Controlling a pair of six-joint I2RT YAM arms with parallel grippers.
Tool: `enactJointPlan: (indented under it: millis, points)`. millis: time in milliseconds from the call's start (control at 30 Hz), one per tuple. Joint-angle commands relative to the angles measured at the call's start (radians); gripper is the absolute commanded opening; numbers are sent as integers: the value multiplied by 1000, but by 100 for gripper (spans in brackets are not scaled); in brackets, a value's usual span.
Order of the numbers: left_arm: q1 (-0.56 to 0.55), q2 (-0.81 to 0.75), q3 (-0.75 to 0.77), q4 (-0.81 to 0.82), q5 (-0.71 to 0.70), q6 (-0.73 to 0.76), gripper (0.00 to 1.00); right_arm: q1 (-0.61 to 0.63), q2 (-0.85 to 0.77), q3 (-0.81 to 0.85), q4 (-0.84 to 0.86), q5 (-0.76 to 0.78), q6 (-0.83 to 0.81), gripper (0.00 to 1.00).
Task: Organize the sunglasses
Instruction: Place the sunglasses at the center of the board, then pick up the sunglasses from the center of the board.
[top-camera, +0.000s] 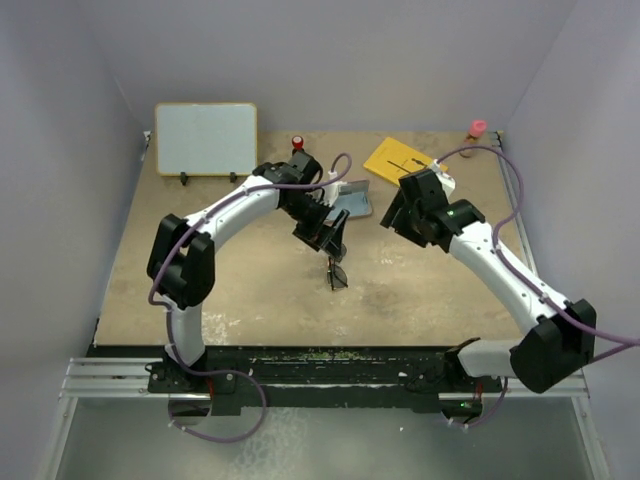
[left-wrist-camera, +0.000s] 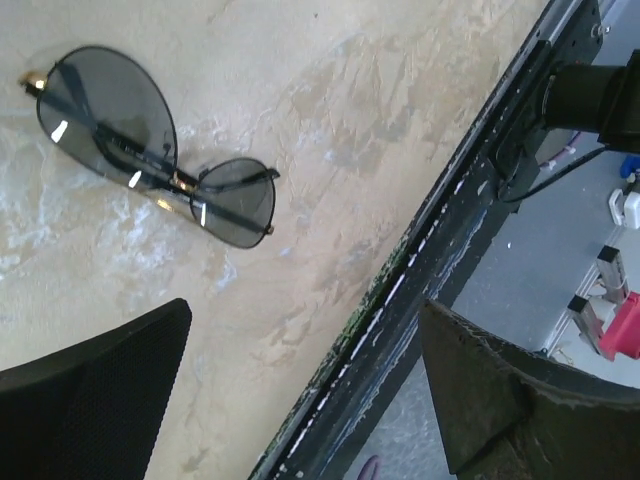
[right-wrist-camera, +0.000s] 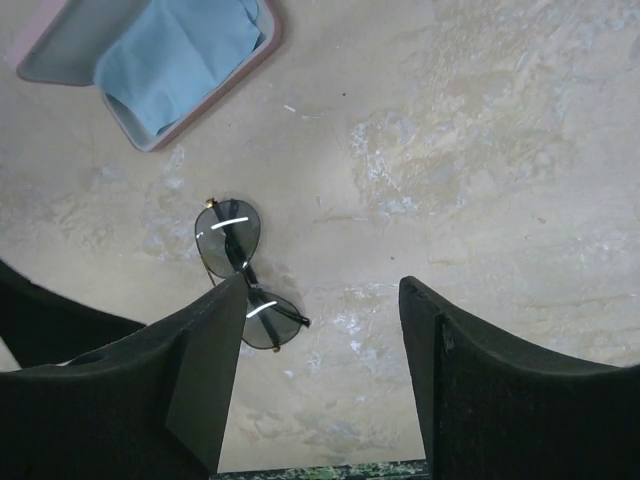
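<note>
Jaws stand apart and empty on your left gripper (left-wrist-camera: 305, 310) and right gripper (right-wrist-camera: 322, 285) — the sunglasses (left-wrist-camera: 150, 150) lie folded mid-desk, not yet in the open case (right-wrist-camera: 214, 94).

Tan tabletop (top-camera: 420, 300) w/ pale lilac walls (top-camera: 350, 60).

Folded sunglasses (left-wrist-camera: 150, 150) on tabletop (left-wrist-camera: 350, 120), left hand (left-wrist-camera: 305, 312) fingers spread apart
</note>
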Motion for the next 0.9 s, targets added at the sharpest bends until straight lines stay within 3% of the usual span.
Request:
enactJointPlan:
  millis: [0,300,633,867]
  points:
    - [-2,57,71,41,-5,-60,98,-15,-67,2,-73,44,-46,67]
    - [-12,113,44,97,-90,-93,98,-57,-165,-119,-36,9,-9,67]
    - [-84,115,-13,137,-108,-116,98,-72,-154,-115,-38,2,-28,67]
    - [-121,190,54,103,-202,-120,97,-81,-172,-129,-27,-22,-16,67]
